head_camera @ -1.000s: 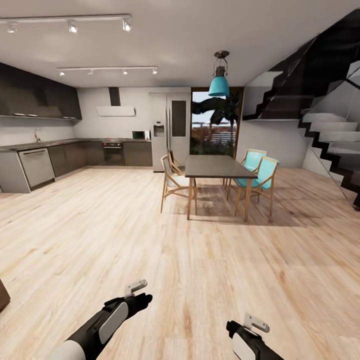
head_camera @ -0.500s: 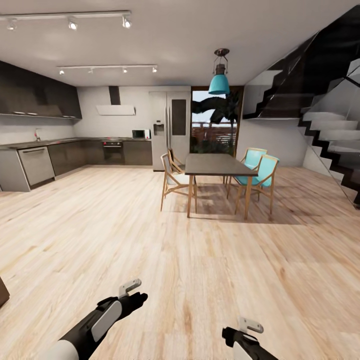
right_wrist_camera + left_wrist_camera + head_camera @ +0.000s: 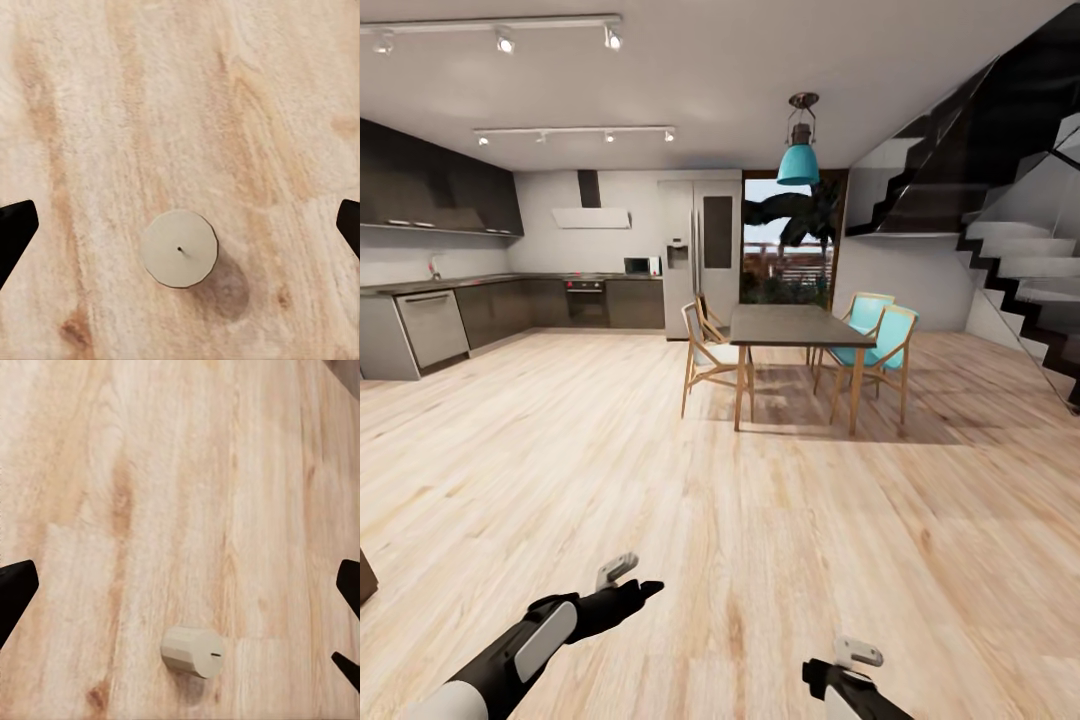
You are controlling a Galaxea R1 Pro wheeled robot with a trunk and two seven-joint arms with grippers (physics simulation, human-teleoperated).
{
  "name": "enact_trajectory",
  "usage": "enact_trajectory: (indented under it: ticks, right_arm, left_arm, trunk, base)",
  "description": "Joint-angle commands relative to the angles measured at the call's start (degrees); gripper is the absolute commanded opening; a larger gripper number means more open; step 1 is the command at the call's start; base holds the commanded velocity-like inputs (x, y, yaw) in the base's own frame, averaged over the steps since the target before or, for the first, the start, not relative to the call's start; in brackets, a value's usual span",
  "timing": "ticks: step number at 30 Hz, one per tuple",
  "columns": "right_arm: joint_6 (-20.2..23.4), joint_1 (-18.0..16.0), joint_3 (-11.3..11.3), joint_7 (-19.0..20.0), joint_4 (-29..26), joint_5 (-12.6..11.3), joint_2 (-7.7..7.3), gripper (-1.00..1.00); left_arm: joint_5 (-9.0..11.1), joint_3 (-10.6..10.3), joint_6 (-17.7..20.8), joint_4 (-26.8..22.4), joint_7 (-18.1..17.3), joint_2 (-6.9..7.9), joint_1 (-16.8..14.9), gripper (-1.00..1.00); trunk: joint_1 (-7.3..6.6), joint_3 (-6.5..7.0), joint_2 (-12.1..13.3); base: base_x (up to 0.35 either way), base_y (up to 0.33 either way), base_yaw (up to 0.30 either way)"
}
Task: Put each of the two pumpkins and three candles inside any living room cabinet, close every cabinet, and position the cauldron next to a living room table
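Note:
A cream candle stands upright on the wooden floor in the left wrist view. My left gripper hangs open above it, its black fingertips far apart; it is also in the head view. The same cream candle stands upright on the floor, seen from above with its wick showing. My right gripper is open over it, and its wrist sits low in the head view. The pumpkins and cauldron are out of view.
A dark dining table with wooden and teal chairs stands ahead. The kitchen counter runs along the left, stairs rise on the right. A dark brown furniture corner pokes in at the left edge.
Both arms have slid lower in the head view, the left forearm also drifting left. The room has barely shifted.

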Motion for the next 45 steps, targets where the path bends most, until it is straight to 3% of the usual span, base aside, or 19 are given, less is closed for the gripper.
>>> enact_trajectory:
  ticks: [1,12,16,21,23,28,39,45]
  right_arm:
    - [0.36,-0.03,0.90,-0.44,-0.13,-0.15,-0.03,1.00]
    - [0.08,-0.03,1.81,-0.46,-0.13,0.10,0.06,1.00]
    - [-0.01,-0.03,1.85,-0.46,-0.13,0.10,0.06,1.00]
    - [-0.14,-0.03,1.86,-0.46,-0.13,0.17,0.06,1.00]
    - [-0.20,-0.03,1.86,-0.46,-0.13,0.18,0.06,1.00]
    - [-0.25,-0.03,1.89,-0.46,-0.13,0.19,0.06,1.00]
    - [-0.25,-0.03,2.01,-0.31,-0.13,0.25,0.13,1.00]
    - [-0.28,-0.03,6.56,-0.31,-0.13,0.89,0.20,1.00]
  left_arm:
    - [0.30,-0.23,0.08,-0.03,-0.09,0.15,-0.05,1.00]
    - [0.33,-0.23,0.16,-0.02,-0.76,0.47,-0.05,1.00]
    - [0.24,-0.27,0.25,1.29,-9.59,1.16,-0.05,1.00]
    - [0.05,-0.50,0.28,3.45,-25.64,4.37,-0.05,1.00]
    - [-0.06,-0.59,0.28,3.63,-29.82,5.15,-0.05,1.00]
    - [-0.07,-0.67,0.28,3.76,-32.06,5.51,-0.05,1.00]
    - [0.15,-0.50,0.28,5.06,-32.35,5.58,-0.05,1.00]
    - [0.16,-0.50,0.28,5.07,-32.36,5.58,-0.05,1.00]
  trunk:
    - [0.22,-0.25,-0.44]
    - [2.63,-2.22,-4.86]
    - [3.51,-2.94,-6.46]
    - [4.61,-3.84,-8.47]
    - [5.05,-4.20,-9.27]
    - [6.15,-5.09,-11.27]
    - [8.56,-7.07,-15.68]
    - [9.88,-8.14,-18.09]
  base:
    - [0.000,0.000,0.000]
    - [0.000,0.000,0.000]
    - [0.000,0.000,0.000]
    - [0.000,0.000,0.000]
    - [0.000,0.000,0.000]
    - [0.000,0.000,0.000]
    - [0.000,0.000,0.000]
    - [0.000,0.000,0.000]
